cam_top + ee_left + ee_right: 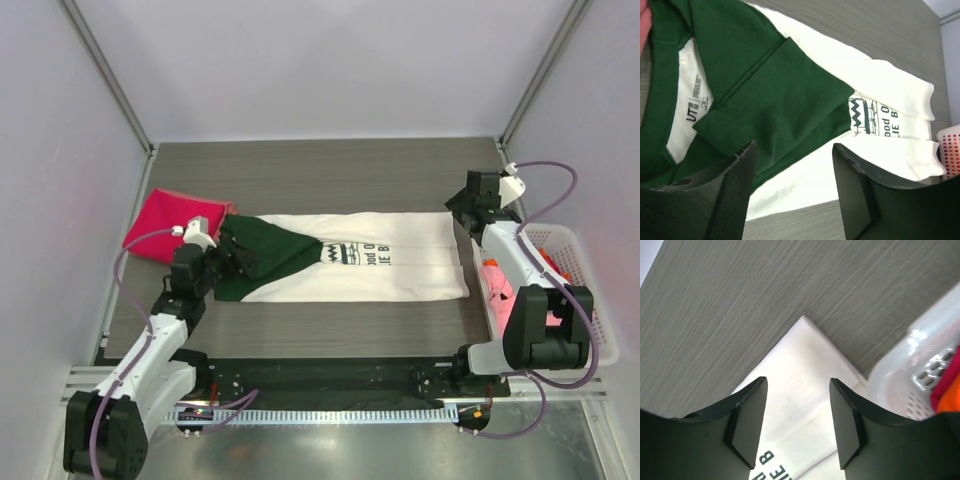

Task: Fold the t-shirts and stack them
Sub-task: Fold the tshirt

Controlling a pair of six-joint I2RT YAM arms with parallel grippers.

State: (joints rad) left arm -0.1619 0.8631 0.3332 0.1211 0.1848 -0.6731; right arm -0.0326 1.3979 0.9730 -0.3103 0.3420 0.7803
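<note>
Grey tbl (330, 170) | cream tee (400, 268) long axis L-R, collar twd L | L hand (794, 167) released | R hand (797, 410) released

Landmark: the cream-white cloth t-shirt with dark green sleeves and black zigzag print (400, 268) — it lies flat as a long strip across the middle of the grey wood-grain table (330, 170), collar end left, hem end right. The sleeves are folded on top of its left end. The magenta-red folded cloth shirt (160, 228) lies left of it and slightly behind, meeting its collar corner — touching or overlapping, can't tell. The white plastic lattice basket (585, 300) stands just beside its hem end, to the right. The pink cloth shirt (498, 285) is in that basket, partly under the right arm. The left gripper (232, 255) is over the collar end, and the right gripper (462, 212) is over the rear hem corner.
</note>
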